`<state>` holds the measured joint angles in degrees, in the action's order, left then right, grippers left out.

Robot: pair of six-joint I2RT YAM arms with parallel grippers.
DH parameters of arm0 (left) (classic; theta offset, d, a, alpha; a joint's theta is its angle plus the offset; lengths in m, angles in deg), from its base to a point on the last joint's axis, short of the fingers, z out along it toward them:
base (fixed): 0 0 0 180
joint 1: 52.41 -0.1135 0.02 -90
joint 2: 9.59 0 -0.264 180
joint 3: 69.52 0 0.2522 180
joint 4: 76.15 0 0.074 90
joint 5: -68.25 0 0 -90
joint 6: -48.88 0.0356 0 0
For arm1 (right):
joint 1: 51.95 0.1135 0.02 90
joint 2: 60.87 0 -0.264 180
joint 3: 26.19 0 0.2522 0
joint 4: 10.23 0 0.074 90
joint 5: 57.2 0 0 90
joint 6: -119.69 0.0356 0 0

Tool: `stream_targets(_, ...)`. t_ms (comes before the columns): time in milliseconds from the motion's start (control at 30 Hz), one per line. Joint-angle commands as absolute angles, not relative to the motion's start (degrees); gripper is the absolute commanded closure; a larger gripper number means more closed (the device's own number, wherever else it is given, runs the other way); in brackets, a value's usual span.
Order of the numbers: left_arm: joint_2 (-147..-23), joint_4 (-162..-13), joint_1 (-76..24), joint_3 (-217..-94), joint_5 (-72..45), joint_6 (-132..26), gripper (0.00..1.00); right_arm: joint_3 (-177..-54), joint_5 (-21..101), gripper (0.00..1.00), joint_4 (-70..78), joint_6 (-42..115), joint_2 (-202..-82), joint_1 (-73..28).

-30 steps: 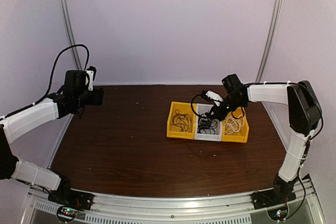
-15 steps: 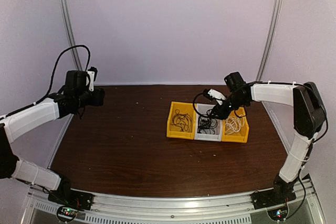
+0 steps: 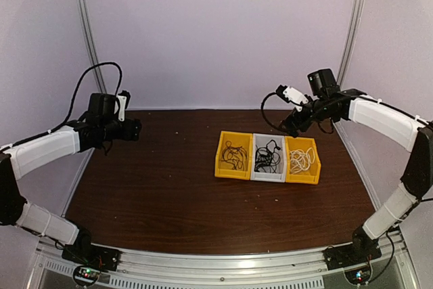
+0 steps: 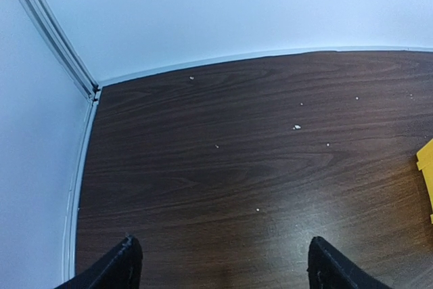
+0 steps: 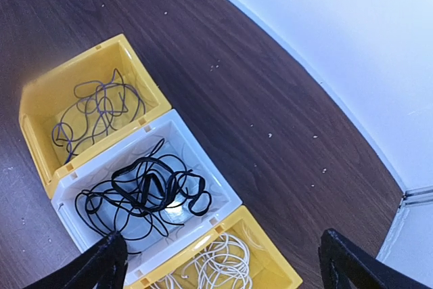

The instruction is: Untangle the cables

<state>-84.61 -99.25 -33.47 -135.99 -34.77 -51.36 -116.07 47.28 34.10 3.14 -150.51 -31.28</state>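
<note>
Cables sit in three loose bundles, one per bin, in a row of bins touching side to side on the tabletop (image 3: 169, 187), right of its middle and nearer the far edge than the near one.

Far left corner: left gripper (image 4: 226, 265) hangs above bare wood, well apart from the bins. Fingers spread wide, nothing between them, only pale specks on the wood below.

Left yellow bin (image 5: 74, 59): thin dark cable (image 5: 95, 109), purplish under the wrist camera, in open loops on the floor of the bin.

White bin (image 5: 203, 157), middle of the row: black cable (image 5: 145, 191), the densest heap, loops crossing over one another, one strand reaching up toward the far wall.

Right yellow bin (image 3: 302, 178): white cable (image 3: 302, 160), coiled loosely inside.

Right gripper (image 5: 222, 252): raised clear above the row, over the far side of the white and right bins, looking down into them. Fingers stand as wide as the left pair's and carry nothing; no strand touches either finger.
</note>
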Motion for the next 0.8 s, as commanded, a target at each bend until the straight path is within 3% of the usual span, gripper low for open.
stream_targets(0,-84.88,-99.48,-33.78,-136.88,-33.22,-51.66,0.08,-114.44,42.26,0.00,31.16,5.67,-146.18,-32.17)
stream_targets(100,-84.61,-99.50,-33.78,-136.86,-31.96,-51.33,0.02,-113.03,40.81,0.00,28.93,7.12,-143.75,-33.44)
stream_targets(400,-84.18,-101.84,-30.96,-138.04,-32.03,-50.78,0.02,-105.92,41.33,0.00,13.85,17.62,-134.17,-42.26)
stream_targets(767,-79.01,-100.73,-28.88,-137.40,-32.78,-50.18,0.02,-90.17,37.67,0.00,4.43,25.98,-123.66,-43.11)
